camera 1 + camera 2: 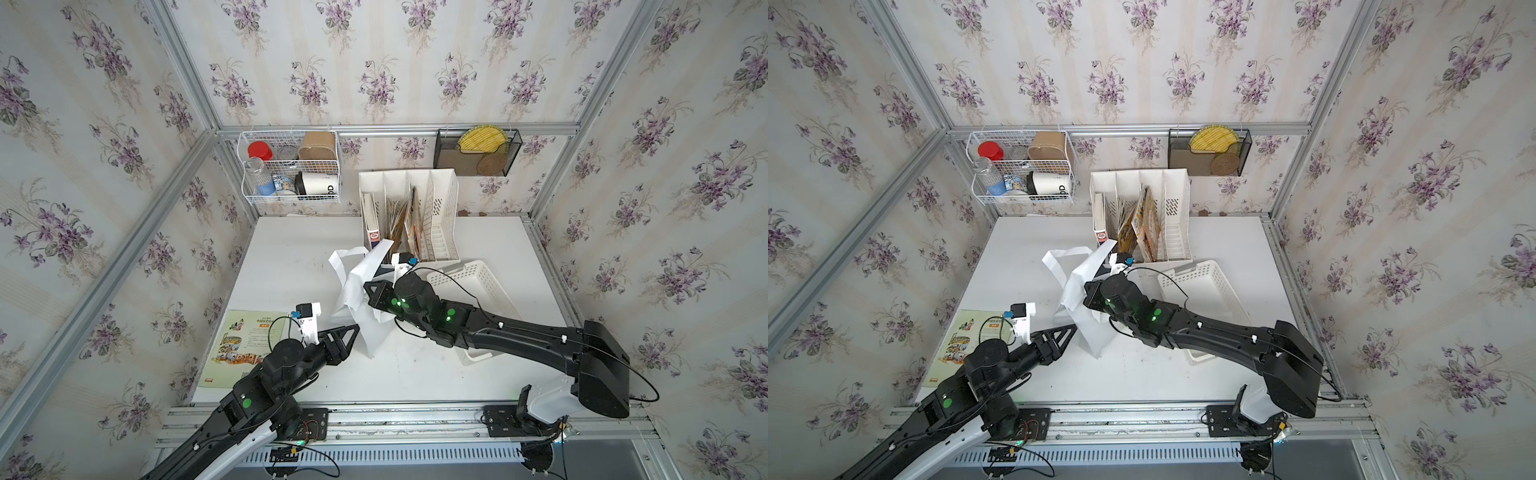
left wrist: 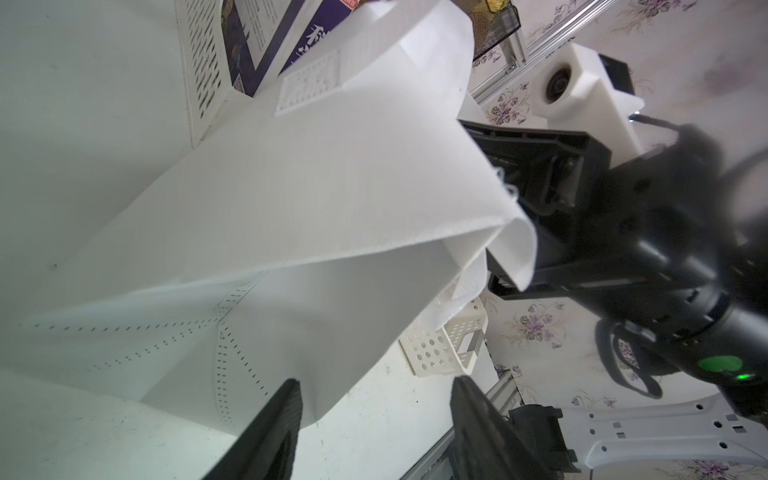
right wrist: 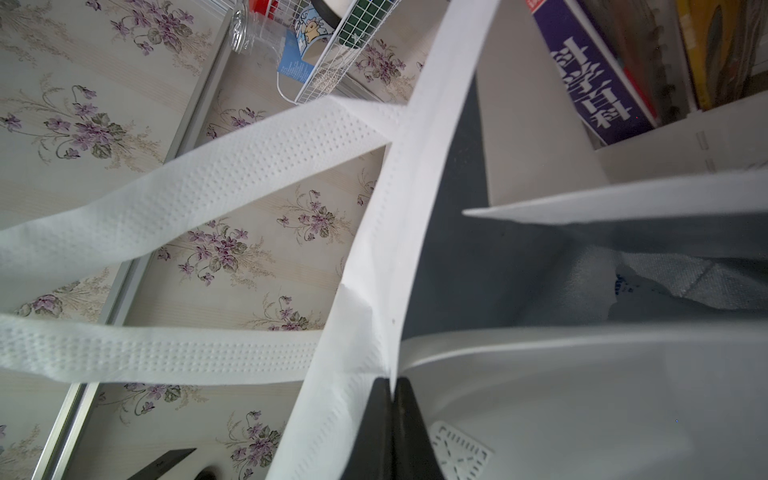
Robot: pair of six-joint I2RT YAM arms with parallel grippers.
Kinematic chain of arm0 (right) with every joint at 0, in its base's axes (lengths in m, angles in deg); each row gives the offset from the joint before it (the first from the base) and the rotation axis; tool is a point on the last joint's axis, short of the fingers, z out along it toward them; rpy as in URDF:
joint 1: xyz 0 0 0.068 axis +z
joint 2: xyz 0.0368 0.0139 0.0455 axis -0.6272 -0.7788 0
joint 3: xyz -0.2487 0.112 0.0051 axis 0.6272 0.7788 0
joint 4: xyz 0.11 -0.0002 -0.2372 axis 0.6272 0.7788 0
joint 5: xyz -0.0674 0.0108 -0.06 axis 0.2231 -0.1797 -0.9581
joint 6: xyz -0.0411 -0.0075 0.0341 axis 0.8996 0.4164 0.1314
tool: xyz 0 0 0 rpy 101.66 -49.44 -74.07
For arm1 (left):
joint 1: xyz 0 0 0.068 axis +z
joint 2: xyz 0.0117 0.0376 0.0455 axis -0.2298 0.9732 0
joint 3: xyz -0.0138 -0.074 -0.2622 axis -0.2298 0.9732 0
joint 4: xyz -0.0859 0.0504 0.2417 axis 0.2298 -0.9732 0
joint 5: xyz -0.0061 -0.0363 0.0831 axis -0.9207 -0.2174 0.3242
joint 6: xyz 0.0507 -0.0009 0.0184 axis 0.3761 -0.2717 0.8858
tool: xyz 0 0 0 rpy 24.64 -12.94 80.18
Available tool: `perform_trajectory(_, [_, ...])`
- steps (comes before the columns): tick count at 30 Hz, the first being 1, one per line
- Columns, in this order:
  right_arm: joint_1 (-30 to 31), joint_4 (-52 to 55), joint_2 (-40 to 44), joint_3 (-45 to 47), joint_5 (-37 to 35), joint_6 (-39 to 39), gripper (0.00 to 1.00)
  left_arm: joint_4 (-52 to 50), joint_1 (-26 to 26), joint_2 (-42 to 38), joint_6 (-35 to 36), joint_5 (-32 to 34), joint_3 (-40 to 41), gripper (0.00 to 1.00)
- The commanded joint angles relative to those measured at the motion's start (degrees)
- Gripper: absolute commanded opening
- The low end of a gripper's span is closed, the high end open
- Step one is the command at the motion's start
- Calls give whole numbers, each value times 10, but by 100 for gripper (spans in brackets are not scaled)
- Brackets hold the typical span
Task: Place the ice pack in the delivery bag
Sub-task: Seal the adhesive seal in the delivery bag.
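Pinching the rim of the delivery bag [image 1: 356, 286], the right claw [image 3: 392, 386] holds it up at mid-desk [image 1: 291, 257]. The left claw [image 2: 374, 382] stands spread and empty beside the bag. A pale, blue-printed ice pack [image 3: 636, 291] shows inside.

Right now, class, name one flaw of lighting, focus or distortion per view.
In both top views the wide lens splays the walls; left wrist view: the delivery bag glares white, the right arm blurs; right wrist view: its lining is shadowed.

Black arms [image 1: 519, 332], green lights [image 1: 451, 312], white wrist cameras [image 1: 310, 323]
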Motion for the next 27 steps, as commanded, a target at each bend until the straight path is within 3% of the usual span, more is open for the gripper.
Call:
perform_trajectory(1, [0,0,5,3,-3,12,0,74,0,27,13,12,-4,60])
perform_trajectory(6, [0,-1,12,9,-3,15,0,95,1,60,11,46,-22,56])
perform_trajectory(9, [0,-4,18,14,-3,17,0,70,1,64,1,87,-36,42])
perform_trajectory(11, [0,-4,21,17,-5,19,0,68,2,61,0,99,-36,40])
perform_trajectory(19, [0,-10,22,20,-5,23,0,80,4,82,-5,104,-37,26])
perform_trajectory(23, [0,-9,20,21,-12,28,0,75,8,82,-1,106,-46,12])
perform_trajectory(27, [-1,-11,8,20,-23,36,0,77,9,75,-1,92,-47,9])
